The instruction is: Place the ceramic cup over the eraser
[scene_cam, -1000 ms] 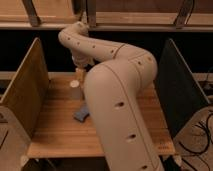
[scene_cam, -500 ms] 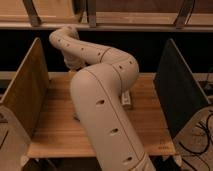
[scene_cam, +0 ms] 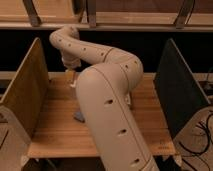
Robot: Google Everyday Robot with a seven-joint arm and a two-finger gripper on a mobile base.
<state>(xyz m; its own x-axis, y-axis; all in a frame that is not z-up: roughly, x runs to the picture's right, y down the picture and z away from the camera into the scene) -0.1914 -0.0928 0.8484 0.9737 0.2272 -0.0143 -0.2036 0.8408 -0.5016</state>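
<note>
My cream-white arm [scene_cam: 107,100] reaches over the wooden table [scene_cam: 55,132] and covers most of its middle. The gripper [scene_cam: 70,76] hangs at the far left back of the table, well above the surface. A small pale shape just under it [scene_cam: 72,85] looks like the ceramic cup, standing on the table; whether the gripper holds it cannot be told. The black eraser is hidden. A corner of the blue-grey pad [scene_cam: 79,117] shows at the left edge of the arm.
An upright wooden panel [scene_cam: 25,92] walls the table's left side and a dark panel [scene_cam: 181,90] walls the right. A dark shelf rail [scene_cam: 125,25] runs behind. Cables [scene_cam: 202,132] lie on the floor at right.
The arm's large link swung left, then back to the right. The gripper shifted slightly left and lower at the back left. The pad has not moved.
</note>
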